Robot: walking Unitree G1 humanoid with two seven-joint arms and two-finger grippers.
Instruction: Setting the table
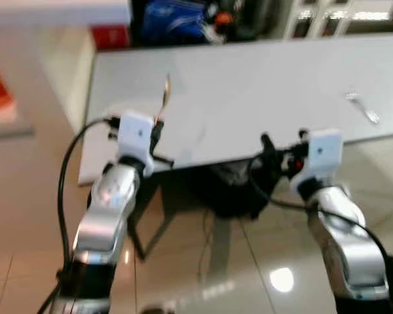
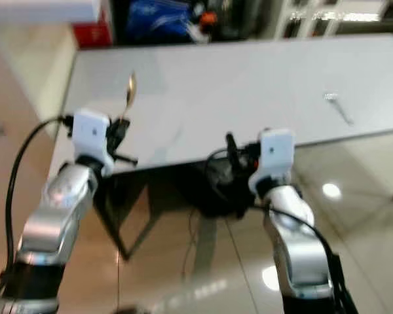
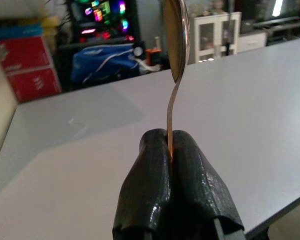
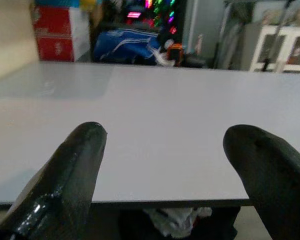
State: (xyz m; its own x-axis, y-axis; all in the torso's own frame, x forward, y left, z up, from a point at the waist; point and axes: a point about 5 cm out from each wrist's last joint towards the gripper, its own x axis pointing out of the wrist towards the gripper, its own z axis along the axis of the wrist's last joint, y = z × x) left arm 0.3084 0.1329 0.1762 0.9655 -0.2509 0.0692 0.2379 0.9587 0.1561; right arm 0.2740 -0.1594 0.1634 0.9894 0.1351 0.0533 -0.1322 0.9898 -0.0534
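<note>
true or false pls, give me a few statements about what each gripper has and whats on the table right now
1. The left gripper is shut on a gold metal spoon. True.
2. The spoon lies flat on the table. False: it stands up from the fingers, bowl on top.
3. The right gripper holds a fork. False: its black fingers are open with nothing between them.
4. A silver metal utensil lies on the white rectangular table towards the robot's right. True.

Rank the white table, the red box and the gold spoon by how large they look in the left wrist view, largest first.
1. White table, spanning most of the picture.
2. and 3. Gold spoon and red box look close in size. The spoon sits near the camera, clamped in the left hand, so no firm order there.
</note>
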